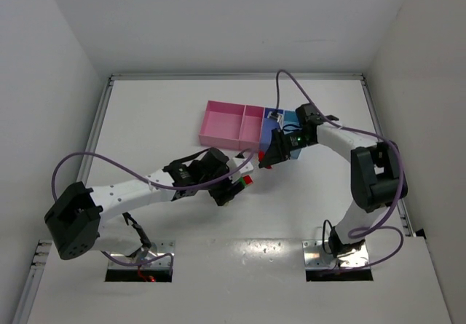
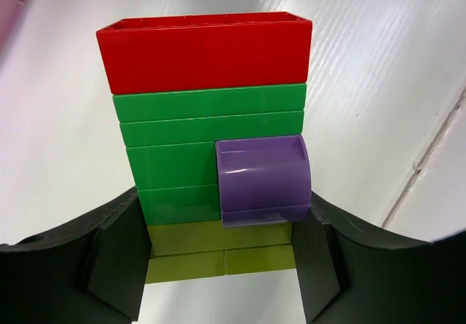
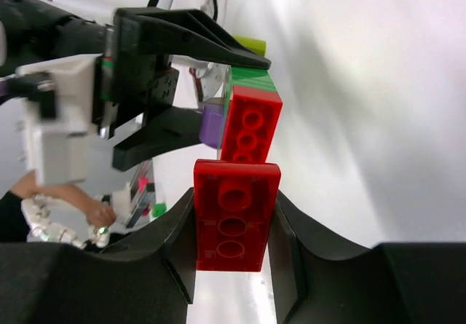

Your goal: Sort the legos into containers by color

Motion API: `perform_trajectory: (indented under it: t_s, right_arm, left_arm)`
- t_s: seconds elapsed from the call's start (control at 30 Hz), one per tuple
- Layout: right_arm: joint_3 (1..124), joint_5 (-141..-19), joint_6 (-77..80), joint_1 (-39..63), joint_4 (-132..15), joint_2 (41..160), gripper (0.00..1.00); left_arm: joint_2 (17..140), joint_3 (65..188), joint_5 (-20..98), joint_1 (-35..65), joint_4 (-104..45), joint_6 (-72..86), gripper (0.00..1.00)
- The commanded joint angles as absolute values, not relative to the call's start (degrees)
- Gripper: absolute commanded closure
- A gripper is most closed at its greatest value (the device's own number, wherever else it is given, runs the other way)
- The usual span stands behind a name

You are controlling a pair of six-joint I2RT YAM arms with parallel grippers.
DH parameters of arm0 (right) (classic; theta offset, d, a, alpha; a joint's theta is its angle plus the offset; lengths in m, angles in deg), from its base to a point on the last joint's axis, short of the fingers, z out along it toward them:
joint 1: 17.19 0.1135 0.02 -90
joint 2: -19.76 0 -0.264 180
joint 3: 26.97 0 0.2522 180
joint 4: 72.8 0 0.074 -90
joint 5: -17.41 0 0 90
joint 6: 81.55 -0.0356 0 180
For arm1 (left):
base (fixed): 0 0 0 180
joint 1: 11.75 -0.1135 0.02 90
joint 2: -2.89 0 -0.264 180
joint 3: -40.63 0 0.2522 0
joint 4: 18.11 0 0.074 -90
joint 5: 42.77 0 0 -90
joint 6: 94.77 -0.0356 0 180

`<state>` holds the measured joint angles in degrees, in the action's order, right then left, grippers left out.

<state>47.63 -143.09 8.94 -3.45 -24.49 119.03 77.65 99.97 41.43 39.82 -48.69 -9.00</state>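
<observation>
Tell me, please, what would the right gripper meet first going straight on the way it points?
Most likely the red plastic brick topping the stack held by the left gripper; the flat red brick in the right gripper would reach it first, though depth is unclear.

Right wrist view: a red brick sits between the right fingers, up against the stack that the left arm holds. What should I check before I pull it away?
1. Right gripper shut on the red brick: ok, a finger presses each long side.
2. Left gripper holding the stack: ok, its fingers clamp the green and purple bricks in the middle.
3. Red brick free of the second red brick on the stack: cannot tell, their ends meet in this view.
4. Purple brick seated: ok, flush against the green layers.
5. Containers in reach: probably ok, they lie just beyond both grippers.
6. Bin for red: cannot tell, the right arm partly hides the blue bins.
</observation>
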Motion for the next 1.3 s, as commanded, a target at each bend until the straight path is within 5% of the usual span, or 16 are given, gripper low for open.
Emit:
perform_trajectory:
  t_s: [0.0, 0.2, 0.4, 0.57, 0.97, 1.27]
  right_arm:
    - [49.72, -145.63, 12.23, -5.93, -24.59, 115.47, 1.00]
    - [47.97, -135.81, 11.03, -6.47, -27.62, 111.97, 1.00]
    - [44.26, -101.32, 1.43, -6.99, -45.74, 105.11, 1.00]
    - [49.26, -88.44, -1.13, -8.31, -48.49, 106.25, 1.00]
    - [54.63, -96.41, -10.35, -3.22, -51.13, 115.90, 1.00]
    - [65.79, -84.47, -17.30, 3.81, -51.75, 127.06, 1.00]
  left_arm:
    - [75.31, 99.74, 42.40, 38.61, -47.69, -8.90, 0.76]
    - [75.31, 98.68, 42.40, 38.08, -47.69, -8.90, 0.76]
    - [75.31, 98.68, 42.40, 37.47, -47.16, -8.90, 0.76]
    - [75.31, 98.68, 42.40, 36.94, -47.16, -8.90, 0.76]
    - [73.73, 98.68, 44.07, 30.44, -46.11, -6.36, 0.76]
    - [74.25, 98.68, 42.04, 25.17, -46.11, -5.30, 0.76]
